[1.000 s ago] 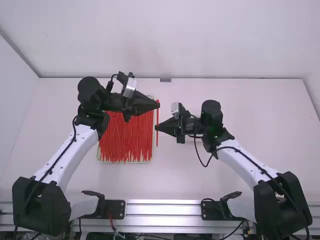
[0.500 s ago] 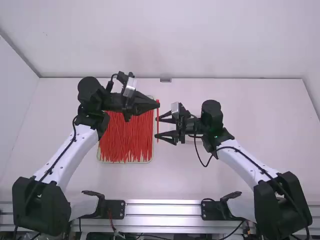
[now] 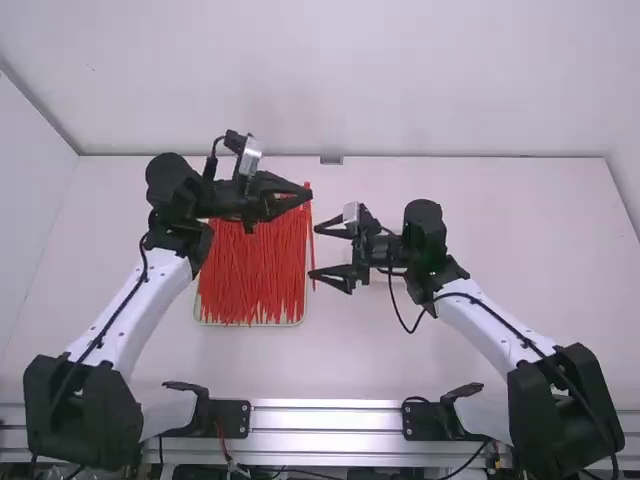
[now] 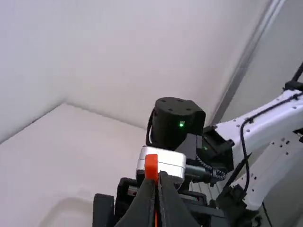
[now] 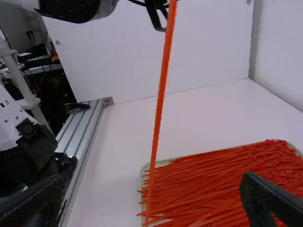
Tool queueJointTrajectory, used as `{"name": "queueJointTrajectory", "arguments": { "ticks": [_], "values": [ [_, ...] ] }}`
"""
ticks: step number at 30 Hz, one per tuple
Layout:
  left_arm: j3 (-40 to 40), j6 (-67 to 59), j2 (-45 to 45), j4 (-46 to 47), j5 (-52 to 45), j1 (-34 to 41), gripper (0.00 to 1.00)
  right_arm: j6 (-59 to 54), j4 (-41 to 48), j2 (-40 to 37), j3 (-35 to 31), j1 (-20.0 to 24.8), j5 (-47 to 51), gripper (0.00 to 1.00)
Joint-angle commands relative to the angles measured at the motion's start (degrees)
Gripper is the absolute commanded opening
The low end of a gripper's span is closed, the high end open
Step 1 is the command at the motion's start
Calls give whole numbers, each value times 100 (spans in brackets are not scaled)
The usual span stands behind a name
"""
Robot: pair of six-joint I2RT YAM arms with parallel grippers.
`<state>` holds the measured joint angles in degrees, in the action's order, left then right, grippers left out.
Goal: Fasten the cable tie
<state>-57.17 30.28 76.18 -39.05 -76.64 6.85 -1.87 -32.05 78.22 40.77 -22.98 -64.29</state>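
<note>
White surface (image 3: 500, 200) and bare walls (image 3: 350, 70) frame the scene; a tray (image 3: 250, 322) of spare ties (image 3: 250, 270) sits left of centre in the high view. One tie (image 3: 311, 240) hangs straight down at the tray's right edge, its upper end pinched in the shut left gripper (image 3: 299, 193). It looks light, thin and springy, likely to sway, so the upper end seems the place to grasp. The left arm reaches up and rightward over the tray. The right arm stretches leftward from centre, the right gripper (image 3: 326, 255) spread wide and empty, just beside the tie's lower half.
</note>
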Motion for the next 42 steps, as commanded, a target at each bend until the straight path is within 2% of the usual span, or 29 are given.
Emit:
{"name": "queueJointTrajectory", "arguments": {
  "ticks": [1,13,24,30,34,37,42],
  "values": [
    [-170,466,-11,-39,107,-72,2,-4,-7,35,164,46,339,98],
    [-170,636,-9,490,470,-92,2,-9,-321,35,164,216,564,98],
    [-184,487,7,811,673,-516,2,-11,-568,33,164,492,553,98],
    [-643,490,435,1134,509,-616,2,-20,-968,33,164,494,-92,98],
    [-1167,492,892,1523,310,-562,2,-651,-1123,33,164,494,-769,98],
    [-1696,675,1381,2057,249,-557,2,-1864,-1012,33,164,509,-1611,98],
    [-2015,1178,1790,2400,251,-573,2,-3311,-686,33,164,507,-2159,98]
  ]
}}
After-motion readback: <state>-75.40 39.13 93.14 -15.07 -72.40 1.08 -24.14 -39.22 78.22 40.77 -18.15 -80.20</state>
